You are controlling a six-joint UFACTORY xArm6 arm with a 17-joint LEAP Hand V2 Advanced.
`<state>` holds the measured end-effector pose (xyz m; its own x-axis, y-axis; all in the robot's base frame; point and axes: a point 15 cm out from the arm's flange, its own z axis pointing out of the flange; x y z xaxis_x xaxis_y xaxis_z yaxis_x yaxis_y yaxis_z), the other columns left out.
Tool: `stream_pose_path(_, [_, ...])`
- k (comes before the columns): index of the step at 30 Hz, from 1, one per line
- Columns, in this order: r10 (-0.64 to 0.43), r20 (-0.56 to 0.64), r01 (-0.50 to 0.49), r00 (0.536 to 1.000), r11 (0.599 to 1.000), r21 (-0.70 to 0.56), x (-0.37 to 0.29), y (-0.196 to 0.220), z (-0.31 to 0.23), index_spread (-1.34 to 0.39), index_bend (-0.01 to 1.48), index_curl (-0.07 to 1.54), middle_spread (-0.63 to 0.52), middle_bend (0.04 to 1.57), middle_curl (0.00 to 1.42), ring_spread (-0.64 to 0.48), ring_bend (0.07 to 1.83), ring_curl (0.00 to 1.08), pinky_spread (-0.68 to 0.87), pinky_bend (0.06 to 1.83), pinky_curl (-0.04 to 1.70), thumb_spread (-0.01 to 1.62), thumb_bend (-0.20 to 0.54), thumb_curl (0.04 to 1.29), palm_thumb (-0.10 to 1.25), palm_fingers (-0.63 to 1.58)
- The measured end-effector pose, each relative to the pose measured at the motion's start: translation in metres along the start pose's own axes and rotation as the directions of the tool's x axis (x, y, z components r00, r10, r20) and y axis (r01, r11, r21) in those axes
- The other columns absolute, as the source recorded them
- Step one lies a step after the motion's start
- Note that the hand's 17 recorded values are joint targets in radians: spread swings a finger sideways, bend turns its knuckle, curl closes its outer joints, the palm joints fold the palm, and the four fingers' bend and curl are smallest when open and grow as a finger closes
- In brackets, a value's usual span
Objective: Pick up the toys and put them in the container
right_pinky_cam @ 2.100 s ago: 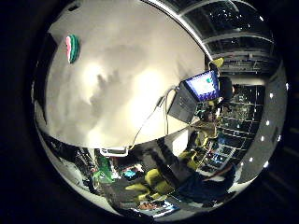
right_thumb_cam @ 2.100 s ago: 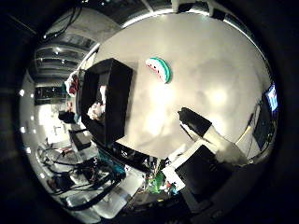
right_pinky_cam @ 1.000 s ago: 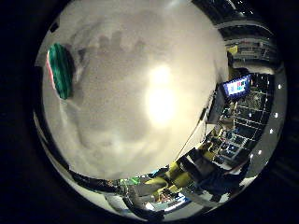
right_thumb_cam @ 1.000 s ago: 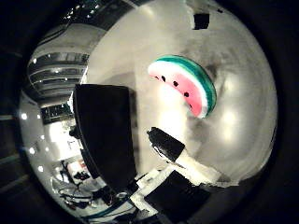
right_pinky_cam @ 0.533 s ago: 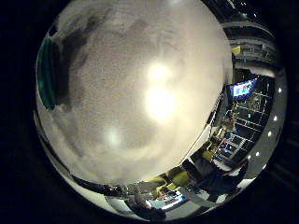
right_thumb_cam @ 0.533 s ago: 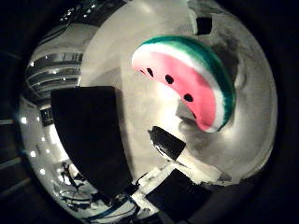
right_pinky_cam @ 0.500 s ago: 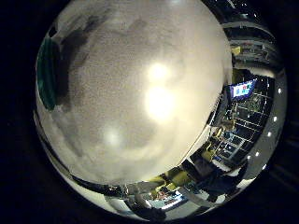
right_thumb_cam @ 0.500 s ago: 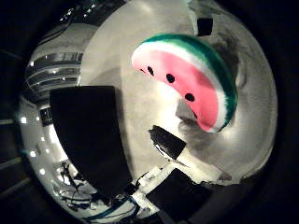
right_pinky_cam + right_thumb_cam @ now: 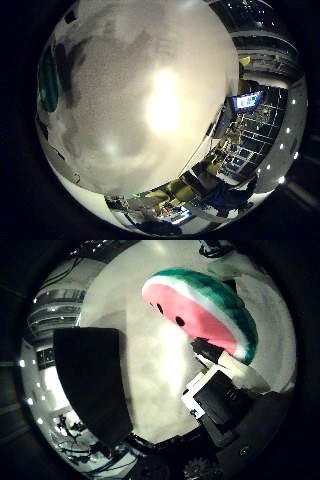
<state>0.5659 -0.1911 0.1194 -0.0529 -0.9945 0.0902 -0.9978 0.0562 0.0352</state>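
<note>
Grasping step: my robot hand (image 9: 225, 395) is close over the watermelon toy (image 9: 200, 315) on the counter (image 9: 155, 370); grip state unclear. Next: make sure of the grip, then carry the toy to the black container.

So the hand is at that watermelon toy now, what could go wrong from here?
Two things, I would guess. A finger of the hand lies against the lower edge of the watermelon toy, and I can't tell how firm any grip is; if it isn't firm, the finger might nudge the soft toy away across the white table. And the black container stands close beside, so a swing towards it could knock its wall.
</note>
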Motion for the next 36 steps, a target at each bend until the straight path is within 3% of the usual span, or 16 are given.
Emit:
stream_pose_path(9, [0.052, -0.063, -0.047, 0.997, 0.996, 0.076, 0.043, 0.065, -0.091, -0.41, 1.18, 0.63, -0.27, 0.62, 0.44, 0.05, 0.18, 0.09, 0.41, 0.17, 0.13, 0.86, -0.023, 0.48, 1.05, 0.47])
stream_pose_path(15, [0.051, -0.106, -0.040, 0.993, 0.994, 0.105, 0.036, 0.111, -0.148, -0.41, 1.20, 0.62, -0.28, 0.62, 0.44, 0.04, 0.18, 0.11, 0.40, 0.17, 0.13, 0.85, -0.022, 0.49, 1.05, 0.47])
stream_pose_path(26, [-0.065, -0.103, 0.080, 0.993, 0.985, 0.153, -0.106, 0.139, -0.214, -0.40, 1.22, 0.61, -0.28, 0.62, 0.45, 0.03, 0.18, 0.12, 0.40, 0.18, 0.15, 0.84, -0.022, 0.52, 1.04, 0.46])
stream_pose_path(36, [-0.224, -0.087, 0.235, 0.971, 0.961, 0.147, -0.277, 0.158, -0.210, -0.40, 1.19, 0.59, -0.28, 0.63, 0.46, 0.01, 0.19, 0.13, 0.40, 0.18, 0.15, 0.84, -0.022, 0.52, 1.04, 0.47])
